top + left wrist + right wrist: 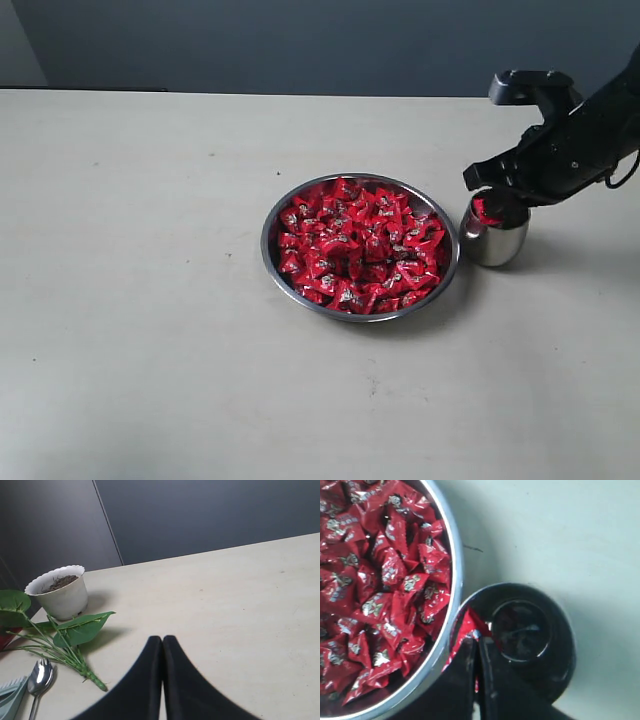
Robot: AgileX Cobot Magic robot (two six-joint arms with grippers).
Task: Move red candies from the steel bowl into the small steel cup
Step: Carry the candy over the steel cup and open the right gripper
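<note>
On the tabletop [150, 350], the steel bowl [268, 235] brims with red candies [360, 245]. The right arm [590, 135] slants down over the small steel cup [492, 243] just beside the bowl, its right tool [497, 205] pinched shut on one red candy [467, 625]. The left tool [162, 639] is closed and empty.

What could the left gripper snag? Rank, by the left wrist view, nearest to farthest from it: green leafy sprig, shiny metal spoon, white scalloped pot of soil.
1. The green leafy sprig, on the table nearest the left gripper.
2. The shiny metal spoon beside its stem.
3. The white scalloped pot beyond the sprig's leaves.
</note>
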